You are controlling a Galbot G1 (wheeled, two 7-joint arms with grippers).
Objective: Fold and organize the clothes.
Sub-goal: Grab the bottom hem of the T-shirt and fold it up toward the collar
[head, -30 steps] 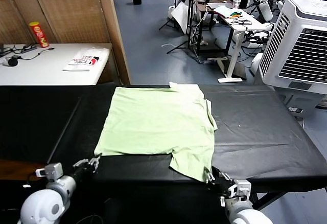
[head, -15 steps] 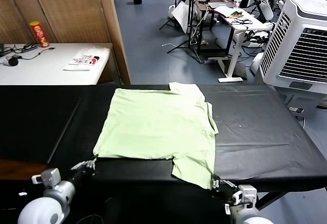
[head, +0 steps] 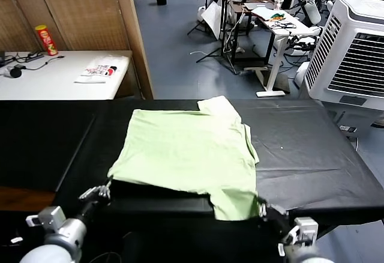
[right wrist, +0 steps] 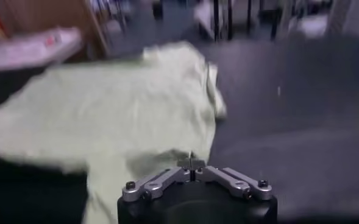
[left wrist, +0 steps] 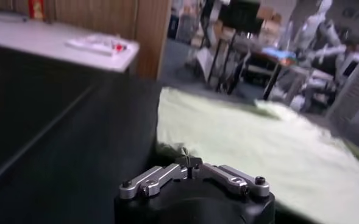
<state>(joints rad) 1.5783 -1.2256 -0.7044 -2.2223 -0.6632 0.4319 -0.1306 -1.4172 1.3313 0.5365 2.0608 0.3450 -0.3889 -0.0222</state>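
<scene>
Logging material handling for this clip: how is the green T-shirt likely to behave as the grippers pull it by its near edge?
Probably floppy: the T-shirt bends up at its near edge, with soft wrinkles and a folded sleeve. Likely light, since the left gripper and right gripper each pinch just a corner. It may slide readily on the smooth black table, though unpinched parts could bunch.

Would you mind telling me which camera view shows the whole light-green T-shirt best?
The head view: the light-green T-shirt is spread over the black table, every edge visible. The left wrist view catches much of it, but not all; the right wrist view shows most of it, blurred.
</scene>
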